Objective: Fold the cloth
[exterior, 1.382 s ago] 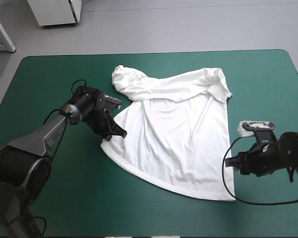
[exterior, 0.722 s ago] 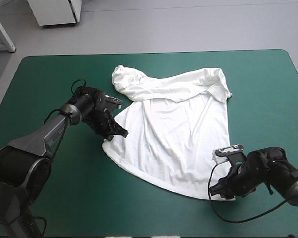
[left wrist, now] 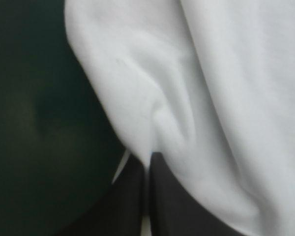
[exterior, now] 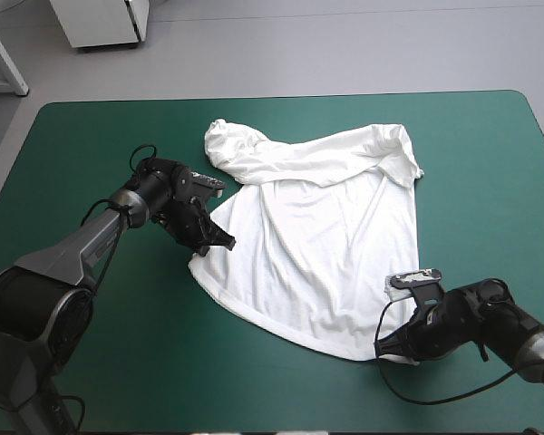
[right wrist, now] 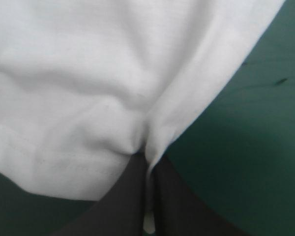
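Observation:
The white T-shirt [exterior: 322, 240] lies mostly spread on the teal-green cover, its collar end bunched toward the far edge and its hem toward me. My left gripper [exterior: 219, 242] is at the shirt's left side edge, shut on the T-shirt; in the left wrist view its fingers [left wrist: 132, 201] meet with a pinched fold of T-shirt [left wrist: 196, 98] rising from them. My right gripper [exterior: 387, 348] is at the hem's near right corner, shut on the T-shirt; in the right wrist view the T-shirt's hem [right wrist: 88, 98] puckers at the fingers [right wrist: 128, 206].
Bare teal-green cover [exterior: 91, 145] surrounds the shirt on every side. A white cabinet [exterior: 100, 23] stands on the floor beyond the table's far left edge.
My right gripper has swung from beside the shirt's right edge down to the hem's near right corner and pinched it. The left gripper has edged slightly right with its fold.

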Tool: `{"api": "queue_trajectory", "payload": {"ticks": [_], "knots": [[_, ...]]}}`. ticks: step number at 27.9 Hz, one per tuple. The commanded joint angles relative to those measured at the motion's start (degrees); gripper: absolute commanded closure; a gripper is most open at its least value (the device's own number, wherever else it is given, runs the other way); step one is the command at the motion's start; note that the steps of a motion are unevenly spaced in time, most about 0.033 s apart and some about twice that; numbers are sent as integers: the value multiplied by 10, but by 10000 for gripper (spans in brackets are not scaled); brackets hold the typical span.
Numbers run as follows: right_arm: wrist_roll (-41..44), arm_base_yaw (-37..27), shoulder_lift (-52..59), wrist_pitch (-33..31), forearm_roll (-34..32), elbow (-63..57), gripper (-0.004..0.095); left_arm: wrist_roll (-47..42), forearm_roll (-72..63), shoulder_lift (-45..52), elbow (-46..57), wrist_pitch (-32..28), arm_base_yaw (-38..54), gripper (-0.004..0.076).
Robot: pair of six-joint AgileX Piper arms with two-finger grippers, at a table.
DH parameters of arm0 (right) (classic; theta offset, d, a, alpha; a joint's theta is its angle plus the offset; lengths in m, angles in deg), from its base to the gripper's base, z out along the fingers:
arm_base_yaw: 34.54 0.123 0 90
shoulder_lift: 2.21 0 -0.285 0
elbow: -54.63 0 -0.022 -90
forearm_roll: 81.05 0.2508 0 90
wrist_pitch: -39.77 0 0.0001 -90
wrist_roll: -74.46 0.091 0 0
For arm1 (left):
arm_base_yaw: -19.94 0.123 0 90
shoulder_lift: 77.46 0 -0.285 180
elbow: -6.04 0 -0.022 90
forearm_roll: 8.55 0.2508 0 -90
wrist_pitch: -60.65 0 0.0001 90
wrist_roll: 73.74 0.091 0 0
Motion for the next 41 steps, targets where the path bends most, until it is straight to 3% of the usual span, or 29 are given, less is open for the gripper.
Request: {"api": "queue_trajectory", "payload": {"ticks": [1,6,11,14,22,26,32,41], "knots": [[11,3,-20,-22,25,2,927,-3,-8,31,-15,-2,-2,733],[37,3,-11,-81,-77,155,927,-3,-4,63,-62,35,-2,733],[43,3,-9,-131,-165,363,927,-2,2,107,-181,79,-1,733],[42,2,-9,-132,-201,505,927,-1,5,127,-281,104,-1,733],[-1,2,-10,-125,-278,749,927,0,6,137,-520,99,-1,733],[-36,2,-10,-89,-290,833,927,27,-14,137,-626,71,-1,733],[-76,2,-18,14,-280,935,927,75,-68,137,-747,8,-1,733],[-132,2,-75,116,-222,1117,926,159,-165,147,-843,-180,-1,733]]}}
